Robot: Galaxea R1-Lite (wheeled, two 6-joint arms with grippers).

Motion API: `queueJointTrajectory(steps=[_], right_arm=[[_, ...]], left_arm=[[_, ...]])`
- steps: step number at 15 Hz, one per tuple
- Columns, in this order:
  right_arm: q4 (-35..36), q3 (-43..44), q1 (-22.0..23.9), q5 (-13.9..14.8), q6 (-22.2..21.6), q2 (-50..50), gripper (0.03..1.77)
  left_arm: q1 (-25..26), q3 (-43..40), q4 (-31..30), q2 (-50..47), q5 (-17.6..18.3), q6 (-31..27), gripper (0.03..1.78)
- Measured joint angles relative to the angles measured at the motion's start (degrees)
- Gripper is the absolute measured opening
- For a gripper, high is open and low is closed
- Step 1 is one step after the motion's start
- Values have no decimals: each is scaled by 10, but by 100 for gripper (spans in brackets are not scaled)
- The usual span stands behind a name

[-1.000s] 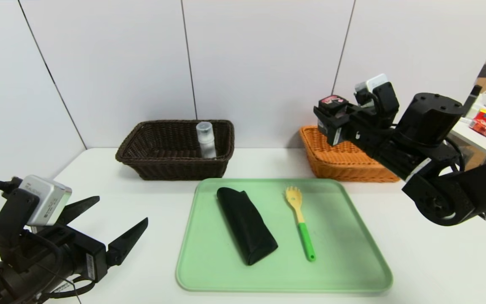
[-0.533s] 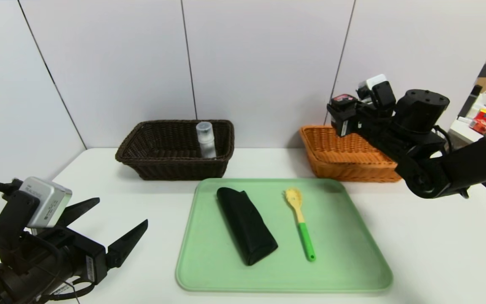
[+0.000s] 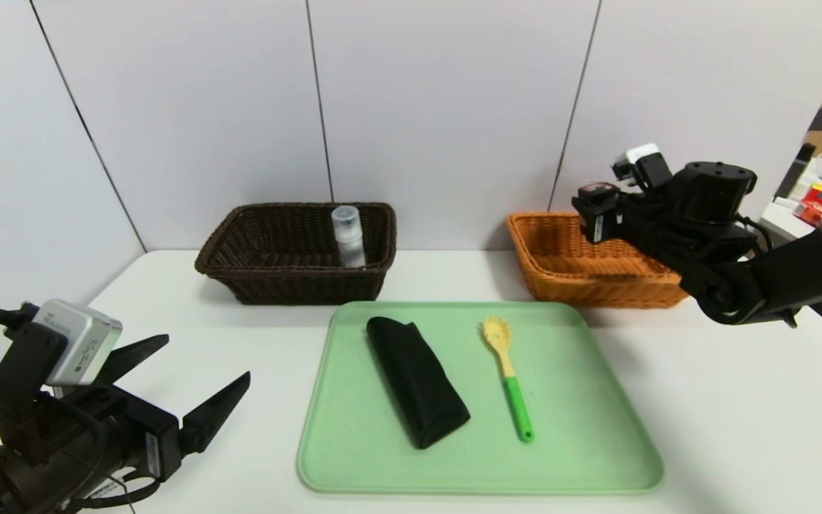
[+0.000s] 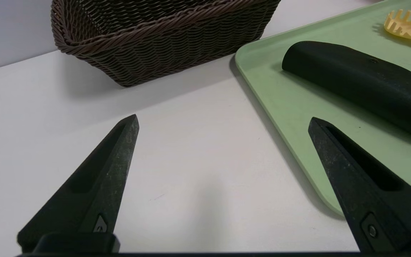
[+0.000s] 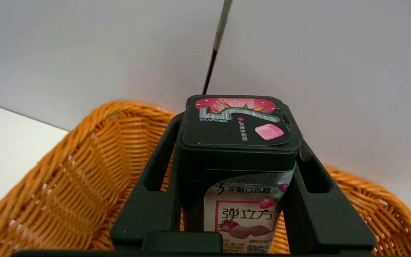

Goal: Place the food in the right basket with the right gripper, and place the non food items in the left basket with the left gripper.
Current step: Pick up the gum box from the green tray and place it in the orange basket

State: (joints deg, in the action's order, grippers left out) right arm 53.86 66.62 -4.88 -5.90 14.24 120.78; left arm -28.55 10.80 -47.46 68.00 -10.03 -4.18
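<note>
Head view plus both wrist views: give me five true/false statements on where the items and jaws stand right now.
1. The right gripper has its jaws shut on the gum carton, above the orange basket. True.
2. The white bottle lies on the green tray. False: it stands upright inside the dark brown basket.
3. The left gripper holds the black case. False: its jaws are open and empty, above the table beside the tray.
4. The yellow spoon and the black case both lie on the tray, apart from each other. True.
5. The carton already rests on the orange basket's floor. False: it is up in the gripper, not yet released.
</note>
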Motion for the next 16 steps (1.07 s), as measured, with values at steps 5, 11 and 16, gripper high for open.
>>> queueJointTrajectory(steps=[5,11,16], right_arm=[[-4,-5,2,12,-2,19,76],[-78,-2,2,17,-10,17,76],[-84,-2,2,25,-14,17,87]], left_arm=[[0,-1,0,0,0,0,169],[0,-1,0,0,0,0,169],[-2,-1,1,0,1,0,169]])
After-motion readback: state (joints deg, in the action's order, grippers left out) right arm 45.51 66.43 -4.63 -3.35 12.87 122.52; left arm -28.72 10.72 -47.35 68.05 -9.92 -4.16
